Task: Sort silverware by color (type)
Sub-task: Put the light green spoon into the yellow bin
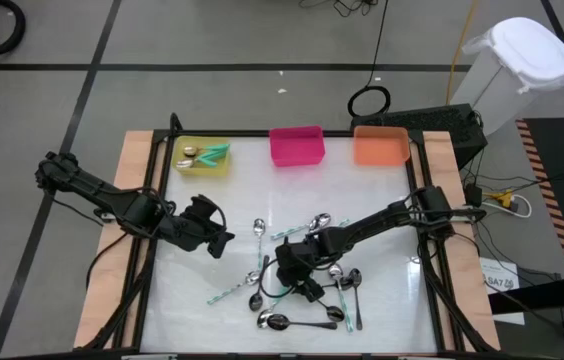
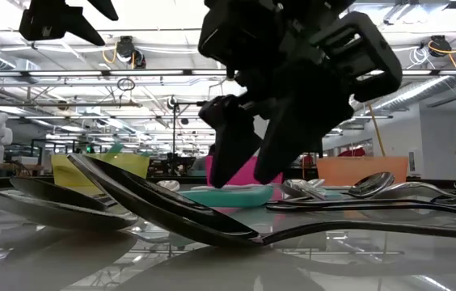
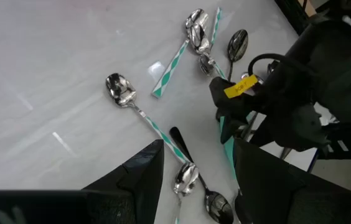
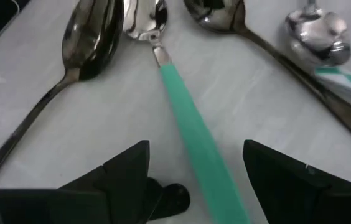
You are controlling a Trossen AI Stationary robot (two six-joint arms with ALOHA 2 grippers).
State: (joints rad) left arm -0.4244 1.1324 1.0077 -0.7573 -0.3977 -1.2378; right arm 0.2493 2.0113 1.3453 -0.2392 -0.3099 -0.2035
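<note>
While the right gripper (image 4: 191, 180) is hanging jaws-apart over the teal-handled spoon (image 4: 188, 127) in the table's spoon pile (handle lying between the fingers), pick step looks underway; next: lower, close. Left gripper (image 1: 212, 228) is waiting open nearby.

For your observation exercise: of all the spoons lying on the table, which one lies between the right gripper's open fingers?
The solid teal-handled spoon. Its handle runs straight between the right gripper's open fingers, while the dark spoon and the striped-handled spoon lie off to either side.
</note>
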